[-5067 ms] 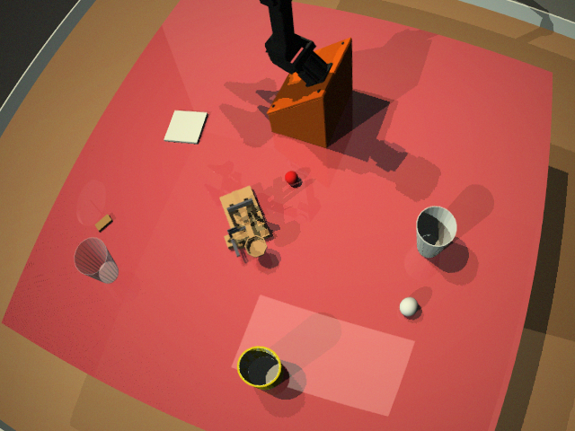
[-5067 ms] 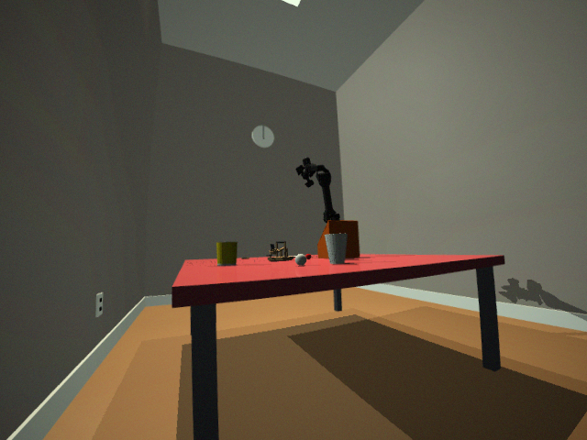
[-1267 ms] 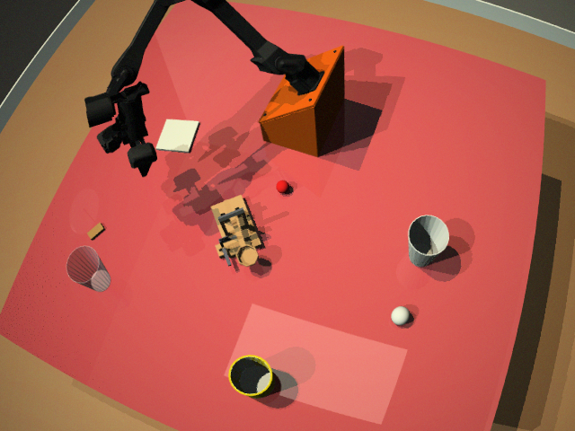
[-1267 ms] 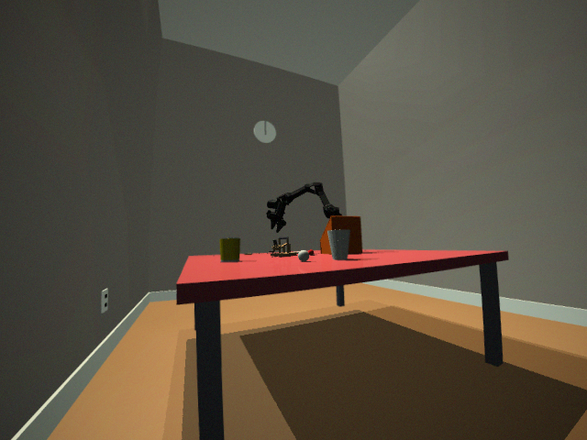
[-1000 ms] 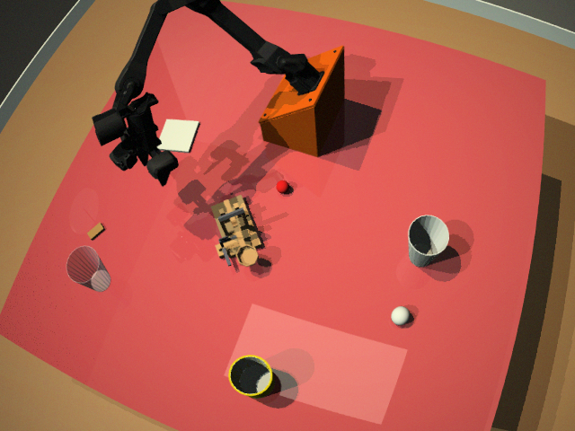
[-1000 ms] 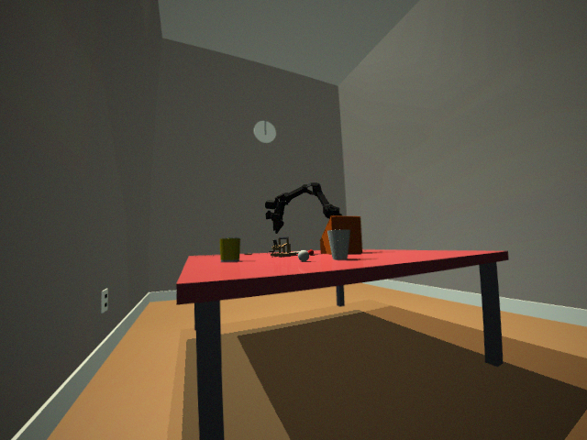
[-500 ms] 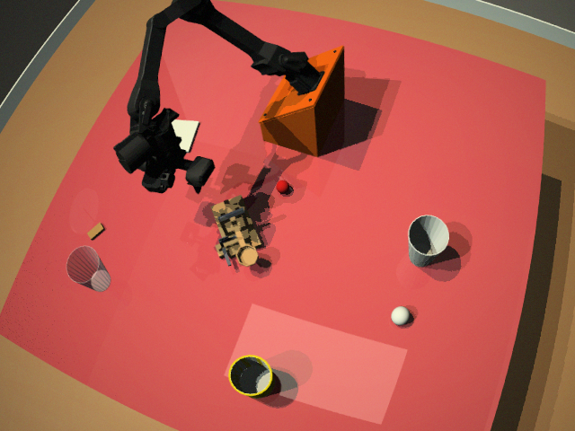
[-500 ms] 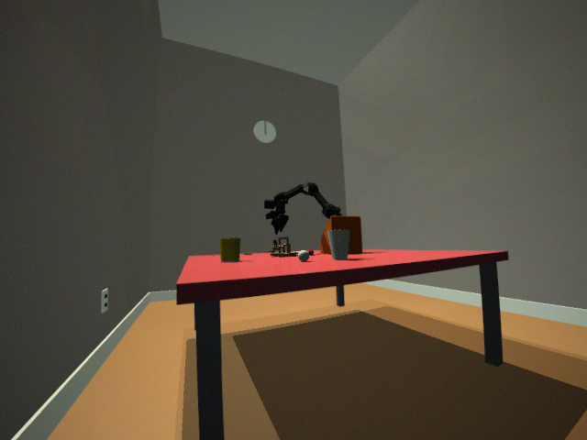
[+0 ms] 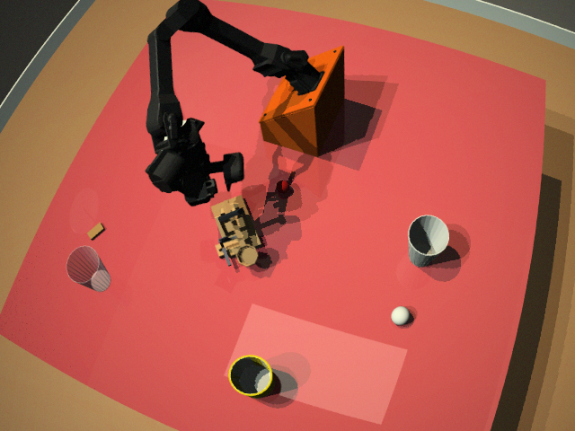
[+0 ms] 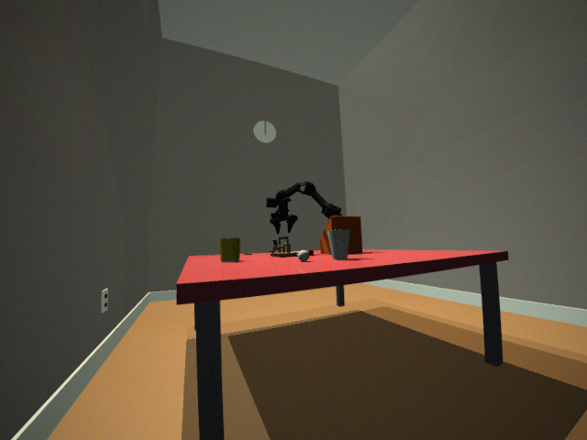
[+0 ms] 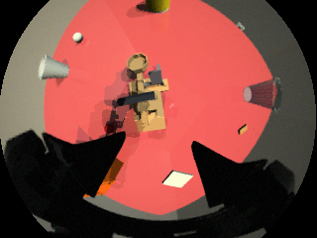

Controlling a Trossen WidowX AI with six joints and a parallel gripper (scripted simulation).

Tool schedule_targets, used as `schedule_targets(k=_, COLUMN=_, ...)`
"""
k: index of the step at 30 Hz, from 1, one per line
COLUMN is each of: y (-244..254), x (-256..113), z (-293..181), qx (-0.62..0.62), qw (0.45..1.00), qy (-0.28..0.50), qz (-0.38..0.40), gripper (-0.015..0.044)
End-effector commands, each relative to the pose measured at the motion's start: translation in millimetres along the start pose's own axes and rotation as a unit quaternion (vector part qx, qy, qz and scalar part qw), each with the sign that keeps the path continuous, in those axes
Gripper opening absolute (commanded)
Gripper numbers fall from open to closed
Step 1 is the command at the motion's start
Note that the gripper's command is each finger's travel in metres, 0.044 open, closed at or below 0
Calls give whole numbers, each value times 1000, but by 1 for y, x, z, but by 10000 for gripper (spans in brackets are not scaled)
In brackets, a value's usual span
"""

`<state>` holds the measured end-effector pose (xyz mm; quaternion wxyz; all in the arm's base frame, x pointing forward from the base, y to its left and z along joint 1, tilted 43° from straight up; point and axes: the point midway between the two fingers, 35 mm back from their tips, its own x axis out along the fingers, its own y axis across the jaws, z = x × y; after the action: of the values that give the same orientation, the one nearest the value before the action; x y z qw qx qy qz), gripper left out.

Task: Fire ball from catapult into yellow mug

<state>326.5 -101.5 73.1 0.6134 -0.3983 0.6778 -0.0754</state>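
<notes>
The wooden catapult [image 9: 235, 224] [image 10: 283, 254] [image 11: 156, 111] stands mid-table, its round ball cup [image 9: 247, 255] [image 11: 137, 62] empty and toward the yellow mug's side. A red ball [image 9: 282, 186] [image 10: 310, 252] lies on the table beside the catapult's rear, in arm shadow. A white ball [image 9: 400, 315] [image 10: 303, 256] [image 11: 77, 37] lies farther off. The yellow mug [image 9: 251, 375] [image 10: 229, 249] [image 11: 158, 5] stands upright with its mouth open. My gripper [image 9: 214, 196] [image 10: 283, 232] [image 11: 159, 140] is wide open and empty, pointing down above the table, near and above the catapult's rear end.
An orange block [image 9: 292, 127] [image 10: 348, 234] [image 11: 106, 185] bears the arm. A white cup [image 9: 420, 255] [image 10: 338, 245] [image 11: 52, 67] stands near the white ball. On the other side are a clear ribbed cup [image 9: 85, 267] [image 11: 263, 94], a small wooden block [image 9: 95, 231] [image 11: 243, 129] and a white square [image 11: 178, 178].
</notes>
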Motion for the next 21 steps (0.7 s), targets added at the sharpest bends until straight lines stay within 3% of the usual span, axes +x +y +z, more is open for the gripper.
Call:
schedule_targets(k=1, y=19, x=2, z=3, qx=-79, qw=997, qy=18, qz=-5, gripper=440)
schedule_targets(k=6, y=34, x=3, z=6, qx=-148, qw=988, qy=33, qz=-10, gripper=440)
schedule_targets(k=13, y=35, x=3, z=6, qx=-150, qw=988, qy=34, qz=-10, gripper=440)
schedule_targets(k=18, y=33, x=47, z=3, qx=-150, qw=988, qy=35, qz=-11, gripper=440)
schedule_targets(k=21, y=33, x=50, z=2, qx=-150, qw=988, qy=35, qz=-11, gripper=440)
